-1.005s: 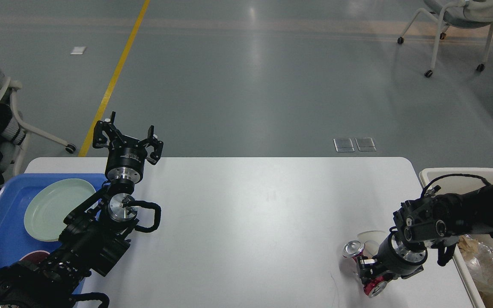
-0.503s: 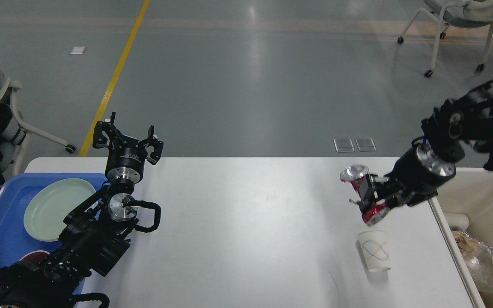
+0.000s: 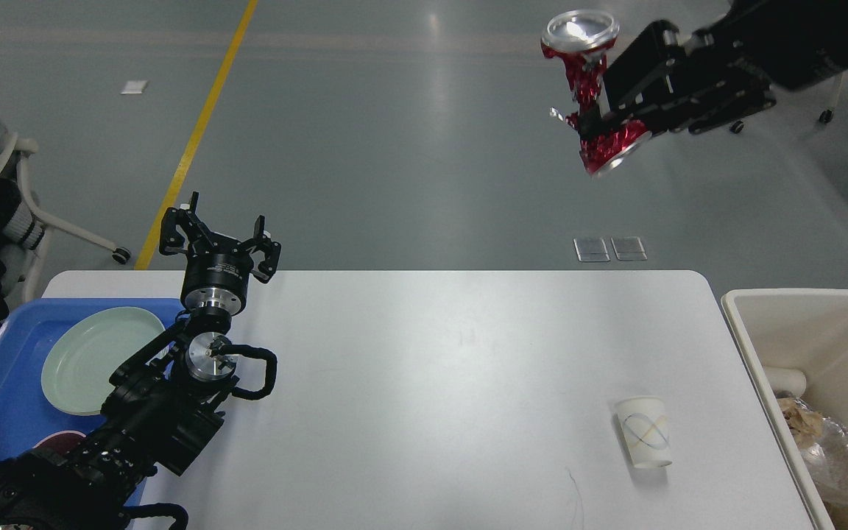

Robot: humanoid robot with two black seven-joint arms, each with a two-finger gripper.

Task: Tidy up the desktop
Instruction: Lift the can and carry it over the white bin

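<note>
Right hand (image 3: 592, 118) high above the floor, pinching crushed red can (image 3: 587, 92), left hand (image 3: 219, 232) spread over white surface (image 3: 431, 383), paper cup (image 3: 643, 440) lying on its side near beige bin (image 3: 821, 346).

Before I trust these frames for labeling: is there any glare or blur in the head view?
Head view: a bright vertical streak of glare on the floor, a softer sheen on the desktop; a highlight on the crushed red can top; the right gripper looks motion-blurred and the paper cup sharp, with faint shadows.

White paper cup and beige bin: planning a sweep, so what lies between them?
Head view: only bare white desktop separates white paper cup from beige rectangular bin.
</note>
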